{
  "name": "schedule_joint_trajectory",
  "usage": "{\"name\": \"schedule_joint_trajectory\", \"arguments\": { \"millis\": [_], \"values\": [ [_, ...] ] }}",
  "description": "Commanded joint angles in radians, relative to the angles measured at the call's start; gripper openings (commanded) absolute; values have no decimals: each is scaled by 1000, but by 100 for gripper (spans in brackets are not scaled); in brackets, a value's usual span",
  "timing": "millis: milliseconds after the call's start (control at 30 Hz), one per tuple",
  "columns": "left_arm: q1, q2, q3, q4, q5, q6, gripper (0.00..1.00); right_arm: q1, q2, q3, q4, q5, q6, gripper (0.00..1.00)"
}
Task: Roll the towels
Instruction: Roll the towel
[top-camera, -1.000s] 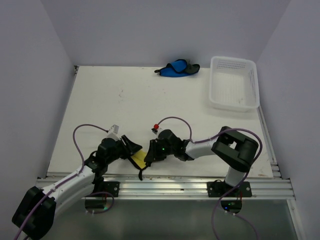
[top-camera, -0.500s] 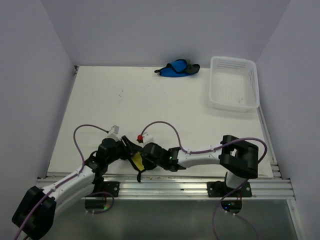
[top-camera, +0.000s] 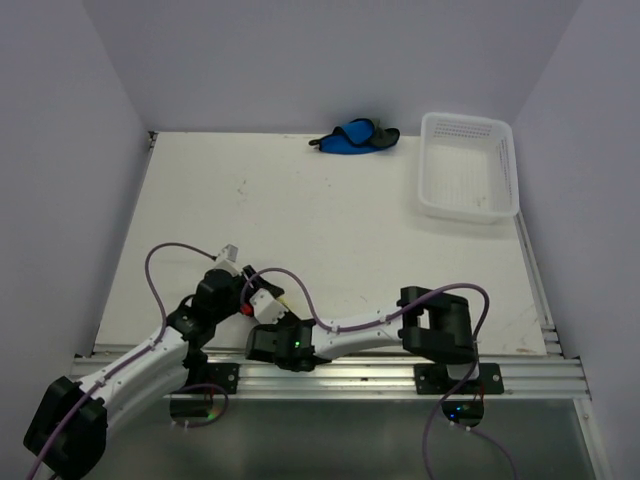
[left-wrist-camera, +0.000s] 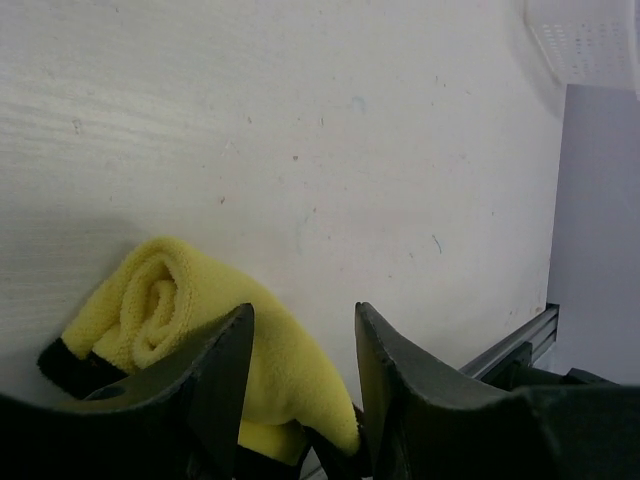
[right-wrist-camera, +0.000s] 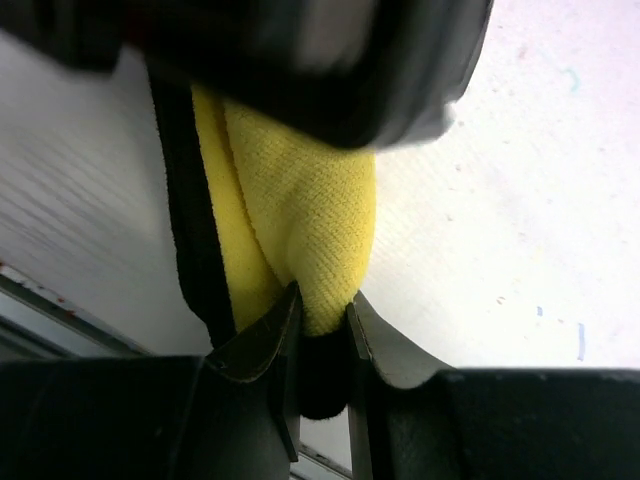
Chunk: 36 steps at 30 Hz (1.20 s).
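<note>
Rolling work on the white tabletop (top-camera: 300, 220)
The blue towel (top-camera: 352, 137) lies bunched at top centre of the overhead frame. The rolled yellow towel (left-wrist-camera: 165, 300), lower left, sits between the half-parted fingers of the left tool (left-wrist-camera: 302, 320), grip unclear; the right tool (right-wrist-camera: 322, 300) pinches its dark-edged end, jaws narrow.

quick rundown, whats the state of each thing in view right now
yellow towel: partly rolled, coil at one end
blue towel: crumpled, not rolled, untouched
basket: upright, open side up
left gripper: half open around yellow towel
right gripper: pinching yellow towel
</note>
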<state>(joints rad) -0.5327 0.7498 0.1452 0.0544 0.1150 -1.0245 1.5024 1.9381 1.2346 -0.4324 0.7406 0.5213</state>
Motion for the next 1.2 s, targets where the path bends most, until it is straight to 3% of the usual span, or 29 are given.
{"name": "schedule_joint_trajectory", "arguments": {
  "millis": [0,367,733,1033,1167],
  "values": [
    [0,-18,83,-48,-43,43,50,30,36,43,-141,140,-24,0],
    [0,-9,97,7,32,38,50,114,176,175,-271,313,-30,0],
    [0,63,125,59,72,64,50,113,370,402,-557,494,184,0],
    [0,108,128,79,83,75,50,65,381,393,-491,499,102,0],
    [0,121,59,119,91,51,50,65,378,378,-471,473,92,0]
  ]
}}
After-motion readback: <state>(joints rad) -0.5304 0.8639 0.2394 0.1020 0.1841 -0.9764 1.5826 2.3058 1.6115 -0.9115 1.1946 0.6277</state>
